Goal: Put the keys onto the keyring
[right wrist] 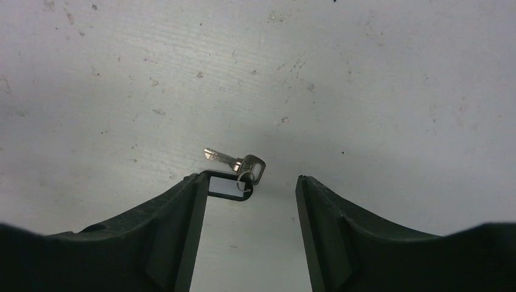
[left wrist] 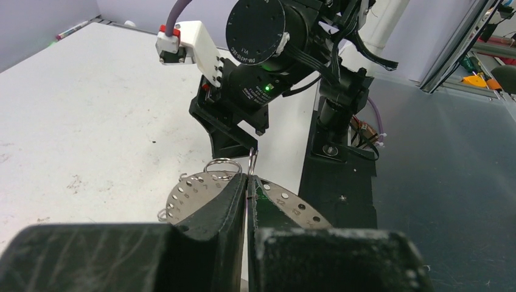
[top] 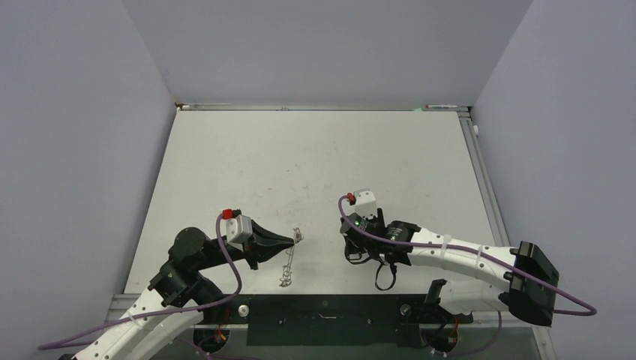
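The left gripper is clamped on the keyring, its two dark fingers pressed together over the flat grey metal. The disc spreads out to both sides of them. Small holes run along the keyring's rim, and a thin wire loop stands up from that rim right at the fingertips. In the left wrist view the ring is held clear of the white table, and the right arm's wrist fills the space just beyond it.

From above, the keyring shows only as a thin glinting line running from the left gripper toward the near edge of the table. It is probably seen edge-on, though the view is too small to be sure.

To the right of the keyring, well apart from it, the right gripper points down at the table with its jaws spread wide and nothing between the fingers. A small silver key lies flat on the table inside that gap (much nearer one fingertip than the other). Its blade points away from the bow, and a dark tag with a pale face is joined to the bow. The tag's end sits against, or just beside, the tip of the nearer finger. The top view does not show the key.
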You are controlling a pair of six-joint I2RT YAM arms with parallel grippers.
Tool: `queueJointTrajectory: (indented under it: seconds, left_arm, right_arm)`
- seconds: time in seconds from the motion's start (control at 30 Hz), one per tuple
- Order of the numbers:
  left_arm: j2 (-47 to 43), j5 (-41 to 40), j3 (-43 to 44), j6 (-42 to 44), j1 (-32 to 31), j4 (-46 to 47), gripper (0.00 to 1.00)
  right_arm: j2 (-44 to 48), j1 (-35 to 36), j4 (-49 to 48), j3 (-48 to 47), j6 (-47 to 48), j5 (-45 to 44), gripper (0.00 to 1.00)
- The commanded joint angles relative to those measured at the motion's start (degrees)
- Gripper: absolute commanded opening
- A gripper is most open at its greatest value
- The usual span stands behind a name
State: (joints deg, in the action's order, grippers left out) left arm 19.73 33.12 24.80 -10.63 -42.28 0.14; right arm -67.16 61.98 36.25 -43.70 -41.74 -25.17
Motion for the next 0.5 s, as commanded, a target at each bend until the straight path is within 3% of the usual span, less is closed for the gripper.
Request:
queueJointTrajectory:
  seconds: [0.0, 0.47]
  left_arm:
    - [0.2, -1.2, 3.0, 1.1, 0.3, 1.2, 0.00]
    - [0.5, -1.2, 3.0, 1.2, 0.2, 0.9, 0.00]
  right_arm:
    - [-2.9, -0.9, -2.2, -1.3, 3.6, 2.7, 0.55]
    - [-5.0, -2.7, -6.1, 3.0, 5.7, 7.2, 0.43]
